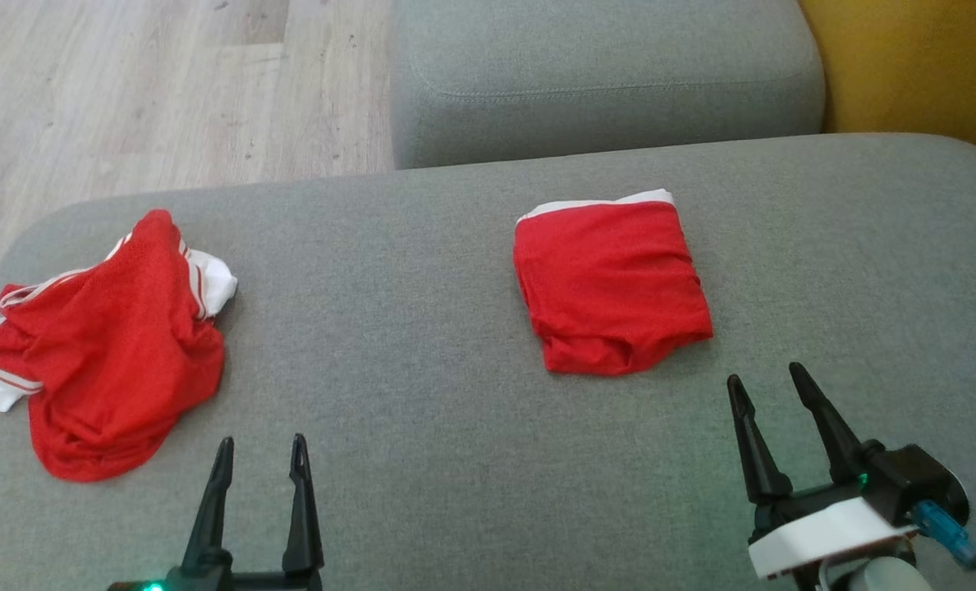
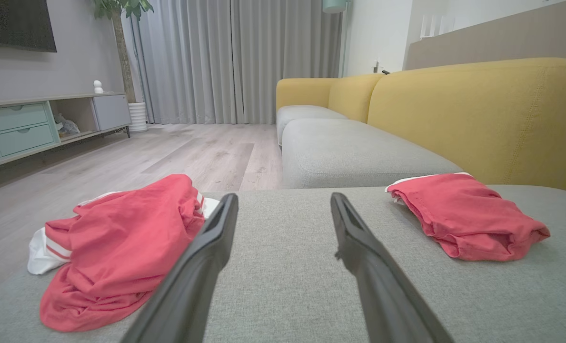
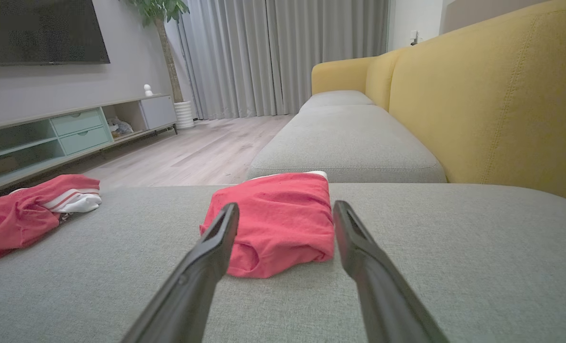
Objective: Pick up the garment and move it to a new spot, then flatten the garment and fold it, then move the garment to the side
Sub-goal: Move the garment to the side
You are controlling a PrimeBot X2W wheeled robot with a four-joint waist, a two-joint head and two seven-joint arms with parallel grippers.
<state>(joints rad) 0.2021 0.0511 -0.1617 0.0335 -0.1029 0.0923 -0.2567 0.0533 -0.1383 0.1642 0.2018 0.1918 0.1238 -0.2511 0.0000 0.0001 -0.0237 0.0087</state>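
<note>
A crumpled red garment with white striped trim (image 1: 118, 345) lies in a heap at the left of the grey seat cushion (image 1: 422, 345). Right of centre rests a second red garment (image 1: 611, 283), folded into a neat square with a white edge at its far side. My left gripper (image 1: 262, 443) is open, low over the cushion just right of the crumpled heap (image 2: 116, 247). Just below and right of the folded piece, my right gripper (image 1: 765, 375) is open and empty. In the right wrist view the folded piece (image 3: 278, 219) lies straight ahead, beyond that gripper's fingertips (image 3: 285, 206).
Another grey cushion (image 1: 602, 74) adjoins the far edge, with the yellow backrest (image 1: 923, 66) to the right. Wooden floor (image 1: 151, 90) lies beyond the left and far-left edges. A TV cabinet (image 2: 35, 124) and curtains stand across the room.
</note>
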